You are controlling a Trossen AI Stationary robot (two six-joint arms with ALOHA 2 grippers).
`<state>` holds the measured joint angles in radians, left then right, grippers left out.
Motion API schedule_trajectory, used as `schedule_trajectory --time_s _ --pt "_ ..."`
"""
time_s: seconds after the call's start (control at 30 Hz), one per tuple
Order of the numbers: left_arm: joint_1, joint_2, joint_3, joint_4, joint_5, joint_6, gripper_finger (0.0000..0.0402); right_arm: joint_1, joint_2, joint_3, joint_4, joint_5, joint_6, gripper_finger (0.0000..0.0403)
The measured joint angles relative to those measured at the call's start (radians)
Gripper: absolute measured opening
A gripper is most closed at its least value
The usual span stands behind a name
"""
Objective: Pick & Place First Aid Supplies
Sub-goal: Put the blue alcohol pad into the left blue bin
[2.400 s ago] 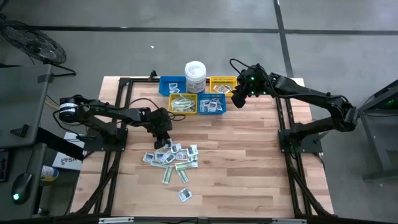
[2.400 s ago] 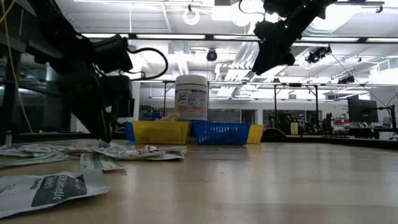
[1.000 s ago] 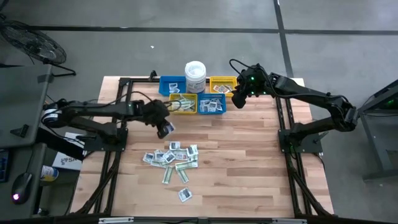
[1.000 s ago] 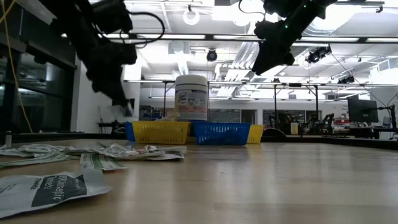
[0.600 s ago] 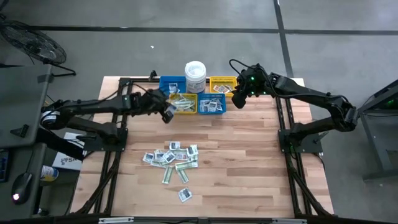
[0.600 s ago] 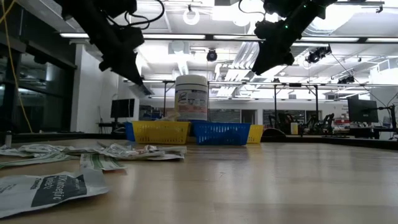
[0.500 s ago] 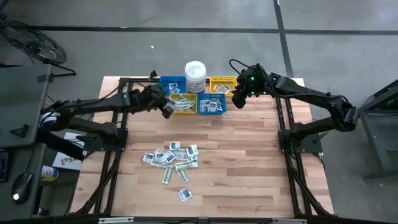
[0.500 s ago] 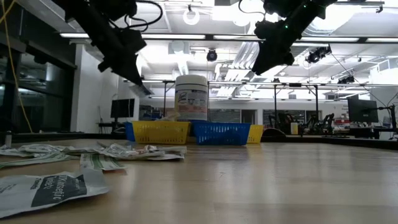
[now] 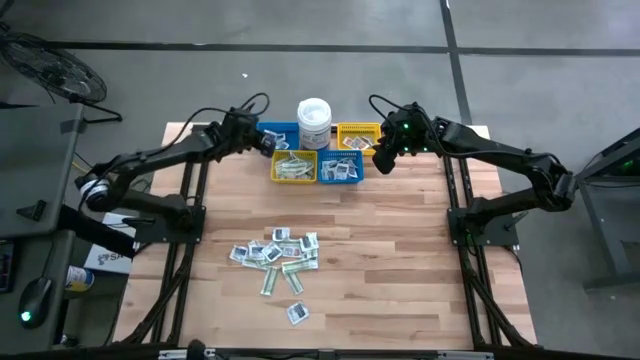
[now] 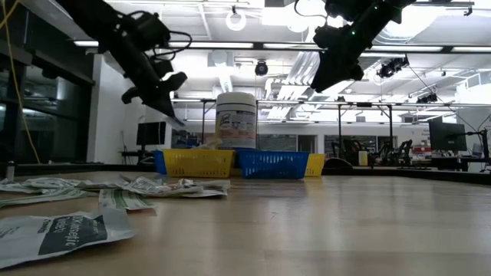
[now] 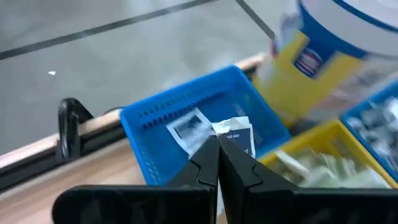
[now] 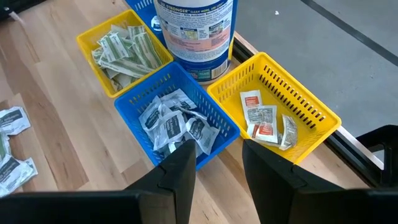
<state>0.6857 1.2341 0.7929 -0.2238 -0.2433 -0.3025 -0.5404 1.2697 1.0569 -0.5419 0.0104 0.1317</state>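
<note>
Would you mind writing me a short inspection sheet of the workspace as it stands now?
Surface: wooden table, bare on its right half.
Job's things: loose packets piled front-left; sorted packets in two yellow bins and two blue bins.
Clutter: white lidded tub among the bins.
Grippers: left gripper shut on a white packet over the back-left blue bin; right gripper waits beside the back-right yellow bin, jaws apart, holding nothing.
Cables: black loops on the left arm.
Surroundings: grey floor; a fan at back left.
</note>
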Motion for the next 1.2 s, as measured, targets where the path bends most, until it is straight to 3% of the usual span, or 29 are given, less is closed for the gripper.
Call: schedule_trajectory --time_s 0.4,0.83,1.2 --pt "0.133 0.180 0.000 0.172 0.057 -0.107 0.0000 0.000 0.000 0.000 0.000 0.011 0.010 0.0126" --pt "0.159 0.273 0.000 0.177 0.085 -0.158 0.0002 0.000 0.000 0.000 0.000 0.043 0.029 0.0126" --pt "0.159 0.274 0.000 0.190 0.128 -0.148 0.0059 0.000 0.000 0.000 0.000 0.043 0.048 0.0126"
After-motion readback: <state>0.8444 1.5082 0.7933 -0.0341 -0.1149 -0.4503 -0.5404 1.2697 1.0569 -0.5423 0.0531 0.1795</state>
